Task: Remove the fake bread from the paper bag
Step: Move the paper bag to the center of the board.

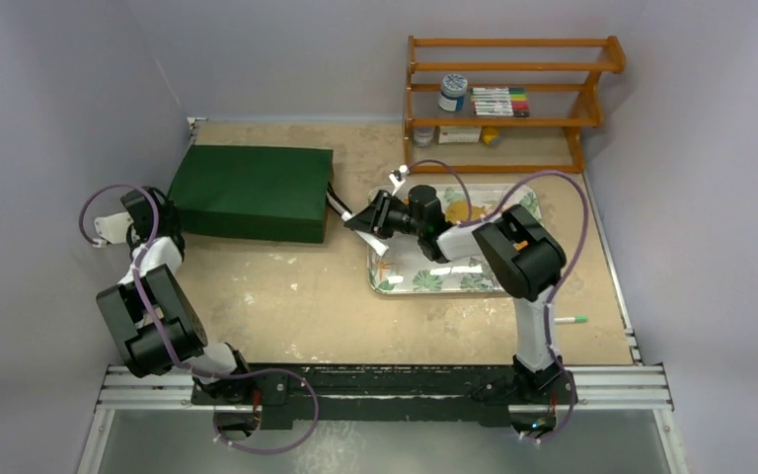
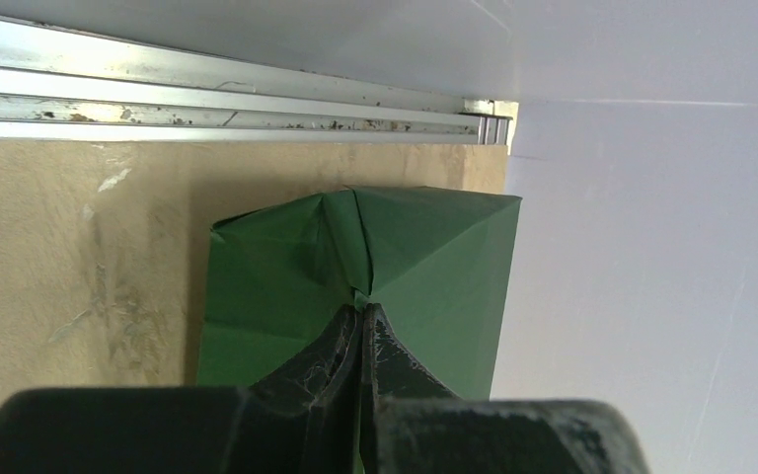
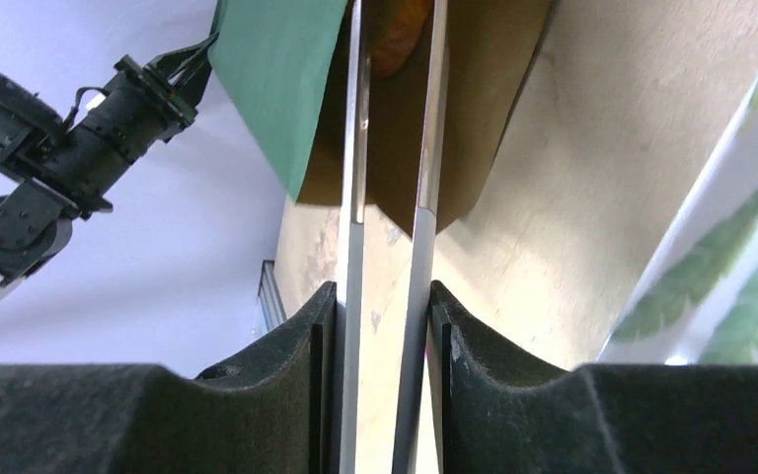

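The paper bag [image 1: 252, 188] is laid flat on its side at the back left of the table [image 1: 286, 296], green outside and brown inside, with its mouth turned to the right. A wooden shelf [image 1: 513, 67] is set against the back wall on the right. A leaf-patterned tray [image 1: 424, 281] is placed in front of the shelf, just right of the bag's mouth.

The folded bottom end of the bag is pinched by the left gripper [image 2: 363, 311], whose jaws are closed together on a green crease. A pair of metal tongs [image 3: 353, 148] is clamped in the right gripper [image 3: 383, 291], the jaws pressed against the two blades so that only a narrow gap is left between them. The blade tips are pushed into the bag's mouth. The fake bread [image 3: 402, 35] is seen there only as an orange piece between the blades, inside the bag; whether it is touched cannot be told. A green-capped pen [image 1: 570, 320] is left near the table's right edge.
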Controlling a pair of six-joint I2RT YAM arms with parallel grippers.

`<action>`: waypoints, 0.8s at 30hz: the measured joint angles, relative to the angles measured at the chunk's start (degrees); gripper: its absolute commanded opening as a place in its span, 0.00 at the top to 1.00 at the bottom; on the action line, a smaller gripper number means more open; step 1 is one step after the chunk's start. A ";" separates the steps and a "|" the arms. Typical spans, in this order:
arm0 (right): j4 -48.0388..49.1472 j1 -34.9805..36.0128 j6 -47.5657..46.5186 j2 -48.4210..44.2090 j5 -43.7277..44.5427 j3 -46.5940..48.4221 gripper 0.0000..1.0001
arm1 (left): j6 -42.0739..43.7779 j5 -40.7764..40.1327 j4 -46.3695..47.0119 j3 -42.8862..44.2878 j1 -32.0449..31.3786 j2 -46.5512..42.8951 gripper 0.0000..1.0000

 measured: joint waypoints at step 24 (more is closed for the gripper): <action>-20.22 4.11 -10.47 -20.33 6.16 -11.06 0.97 | 2.34 -1.09 -12.96 -0.50 2.62 -9.29 1.00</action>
